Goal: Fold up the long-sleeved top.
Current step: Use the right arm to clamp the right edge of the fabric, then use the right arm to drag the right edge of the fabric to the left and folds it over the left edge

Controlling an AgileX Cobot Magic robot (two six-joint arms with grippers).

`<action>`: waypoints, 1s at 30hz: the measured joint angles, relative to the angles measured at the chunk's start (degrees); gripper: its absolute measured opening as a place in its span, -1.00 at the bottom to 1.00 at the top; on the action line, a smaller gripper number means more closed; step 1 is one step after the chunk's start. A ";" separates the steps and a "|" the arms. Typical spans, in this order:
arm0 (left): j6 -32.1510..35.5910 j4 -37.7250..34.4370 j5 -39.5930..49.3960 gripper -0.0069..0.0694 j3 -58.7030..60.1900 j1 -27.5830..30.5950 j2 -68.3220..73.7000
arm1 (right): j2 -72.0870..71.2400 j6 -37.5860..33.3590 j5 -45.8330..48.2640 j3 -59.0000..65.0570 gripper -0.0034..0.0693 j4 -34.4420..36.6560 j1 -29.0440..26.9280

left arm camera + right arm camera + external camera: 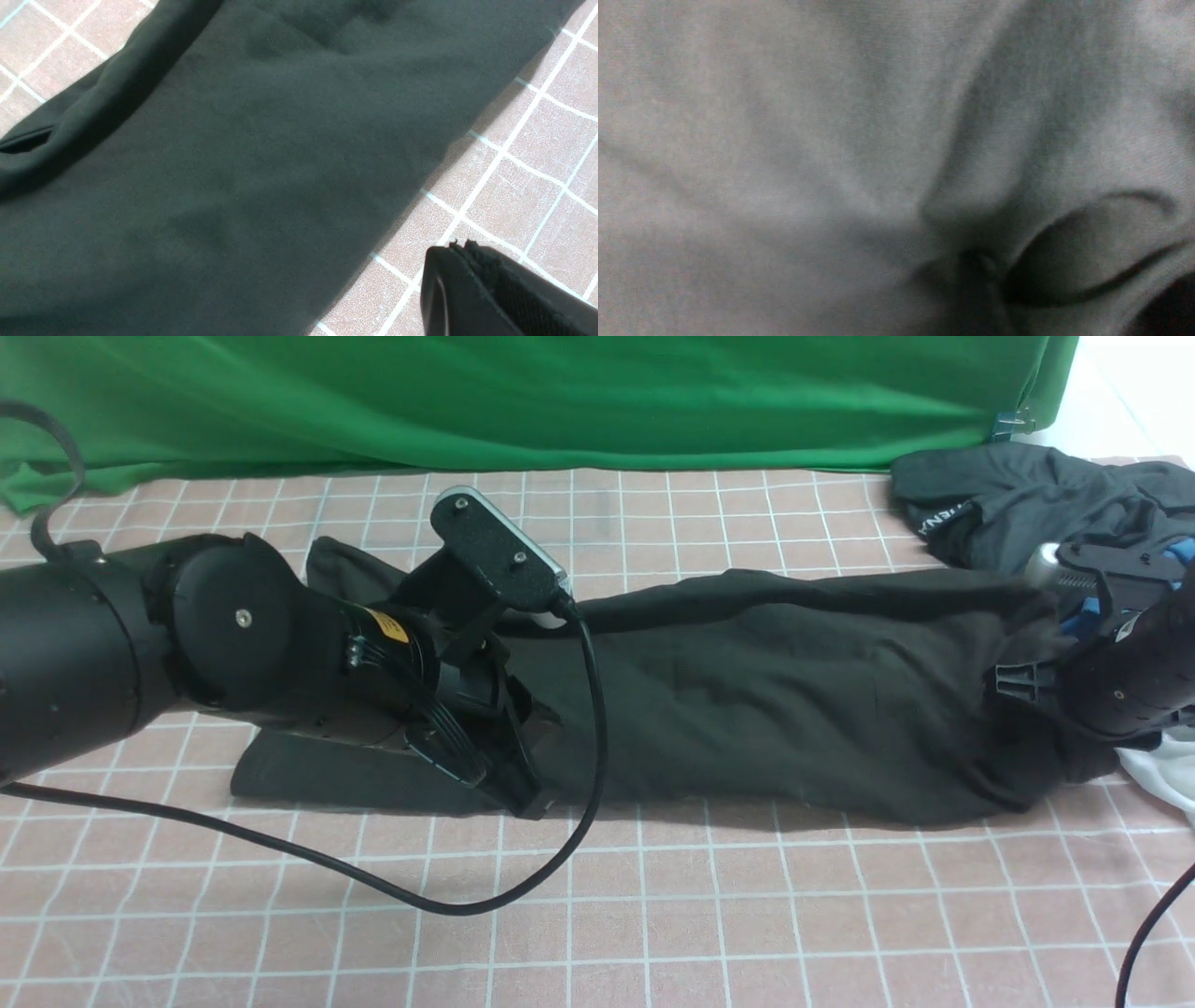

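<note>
- We see the long-sleeved top (747,700), a large black cotton garment, lying as a long, narrow band across the pink checked tablecloth (653,896), from the left arm to the right arm.
- The left gripper (523,784) is raised over the top's left end, near its front edge. Its fingers are pressed together. In the left wrist view one black fingertip (486,294) stands over bare cloth beside the top's edge (261,168), so we see nothing held.
- The right gripper (1022,681) is down on the top's right end. The right wrist view shows only bunched, blurred fabric (859,158) close to the lens; we cannot tell how its jaws stand.
- A dark grey garment with a white-lettered band (1018,504) lies crumpled at the far right, just behind the right arm.
- A green fabric backdrop (523,401) hangs along the table's far side.
</note>
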 joint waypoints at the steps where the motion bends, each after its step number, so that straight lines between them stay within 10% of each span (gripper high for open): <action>1: 0.00 0.07 0.00 -0.77 0.00 0.00 0.00 | 0.15 -0.45 -0.11 -0.19 -0.13 0.16 0.71; 5: -0.13 2.97 0.31 -0.77 0.00 0.00 0.00 | 0.34 -4.92 -0.96 -0.24 -0.62 -0.34 3.59; 15: -16.60 21.46 2.64 -0.77 0.21 0.00 -5.00 | -9.38 -7.48 9.23 0.92 -0.62 0.23 2.54; 30: -19.28 23.92 6.11 -0.77 0.28 0.00 -9.47 | -30.21 -5.94 20.35 0.94 -0.62 -6.03 -14.87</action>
